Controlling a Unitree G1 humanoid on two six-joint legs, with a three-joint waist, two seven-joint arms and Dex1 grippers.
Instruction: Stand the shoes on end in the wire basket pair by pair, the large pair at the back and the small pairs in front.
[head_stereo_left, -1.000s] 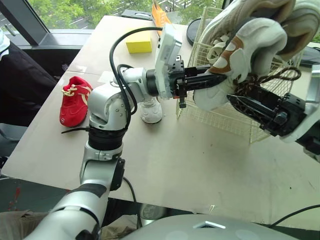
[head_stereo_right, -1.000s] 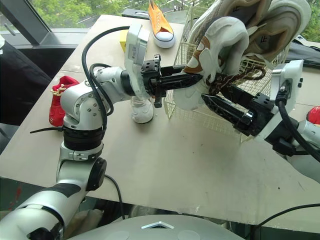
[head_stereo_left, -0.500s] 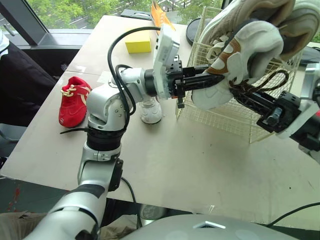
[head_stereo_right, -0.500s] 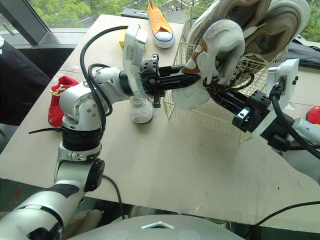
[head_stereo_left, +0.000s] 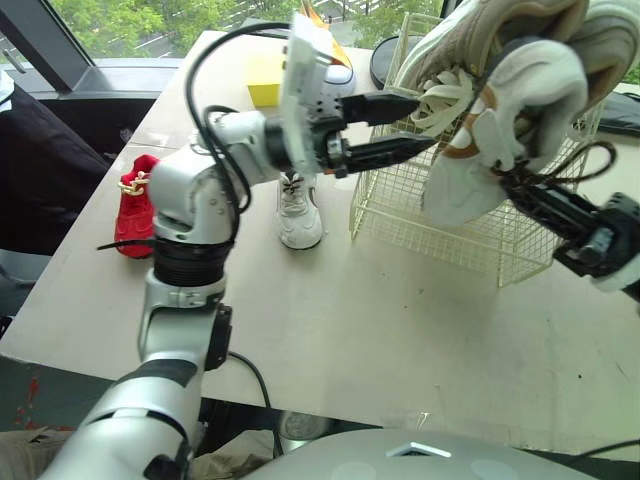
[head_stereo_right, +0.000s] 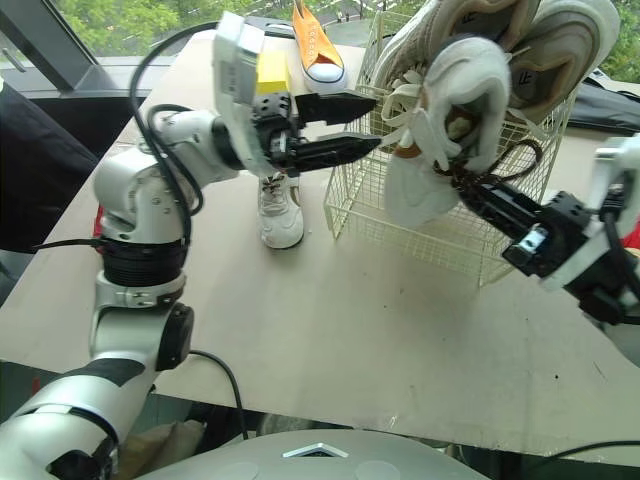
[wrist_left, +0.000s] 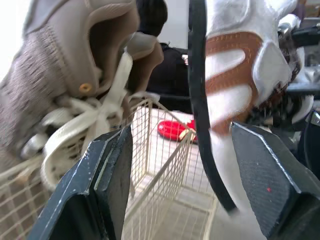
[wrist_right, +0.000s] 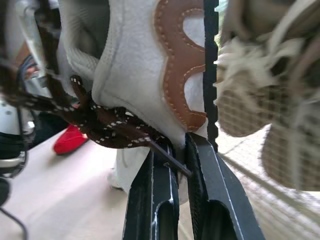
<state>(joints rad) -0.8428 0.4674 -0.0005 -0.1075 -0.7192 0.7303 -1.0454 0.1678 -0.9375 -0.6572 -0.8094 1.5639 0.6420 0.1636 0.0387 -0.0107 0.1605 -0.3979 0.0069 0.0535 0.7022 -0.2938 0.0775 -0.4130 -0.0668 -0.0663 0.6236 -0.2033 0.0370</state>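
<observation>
I hold a white-and-tan sneaker (head_stereo_left: 460, 185) in the air against the near face of the wire basket (head_stereo_left: 420, 215), which stands at one o'clock on the tabletop (head_stereo_left: 380, 320). My right end effector (wrist_right: 180, 142) is pressed together on the shoe's dark laces (wrist_right: 107, 127), close under the tongue. My left end effector (head_stereo_left: 425, 120) is spread wide just beside the shoe, at its nine o'clock, gripping nothing. The large beige pair (head_stereo_right: 570, 45) stands on end at the back of the basket.

The sneaker looks light and soft in the upper, and hung by its laces it will likely swing and twist. The stiff sole edge or heel collar seems the surer hold. A small white shoe (head_stereo_left: 300, 210) waits at the basket's nine o'clock, with a red one (head_stereo_left: 135, 210) farther out.
</observation>
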